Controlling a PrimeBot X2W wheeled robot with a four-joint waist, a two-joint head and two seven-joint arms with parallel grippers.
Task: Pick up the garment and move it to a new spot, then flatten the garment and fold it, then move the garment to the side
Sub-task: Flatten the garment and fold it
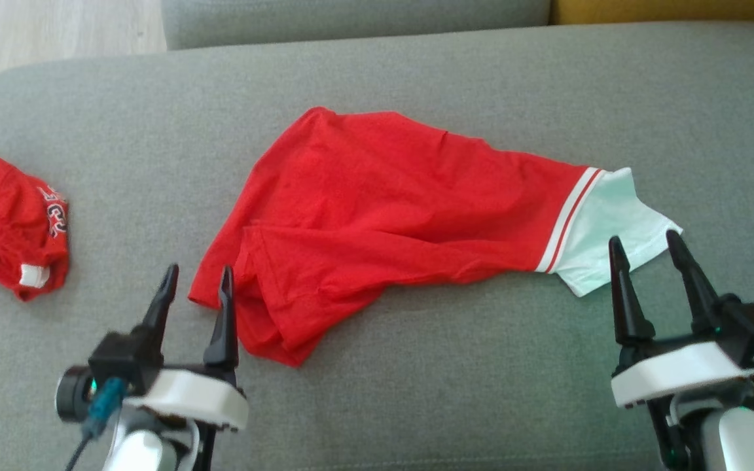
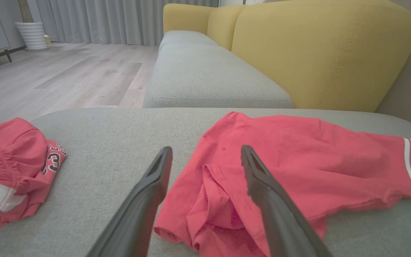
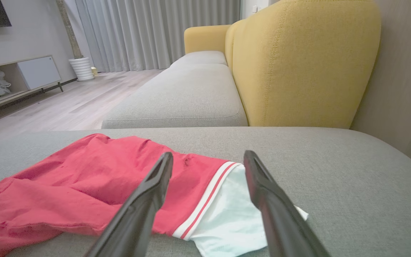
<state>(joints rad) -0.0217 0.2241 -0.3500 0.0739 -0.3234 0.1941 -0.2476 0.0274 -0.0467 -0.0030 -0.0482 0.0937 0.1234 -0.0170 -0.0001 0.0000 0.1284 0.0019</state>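
Claws, both: fingers spread apart, nothing held; red shirt lying rumpled on the grey cushion

Left claw (image 1: 198,269) at the cushion's (image 1: 416,405) near edge, fingers wide, lined up on the shirt's (image 1: 383,203) red corner; whether it touches cannot be told. Right claw (image 1: 644,239) equally wide and empty, tips at the shirt's white end (image 1: 612,222), toward the cushion's right side. Shirt spans the cushion's middle, stretched left to right, with a doubled flap at its near left part. Judged light, limp, thin knit: it will sag and bunch when lifted; not fragile, unlikely to slide on the woven cover. Best pinched at both ends, along hem or seam, low against the cushion. Second red garment (image 1: 4,222) lies well apart, at the cushion's left end
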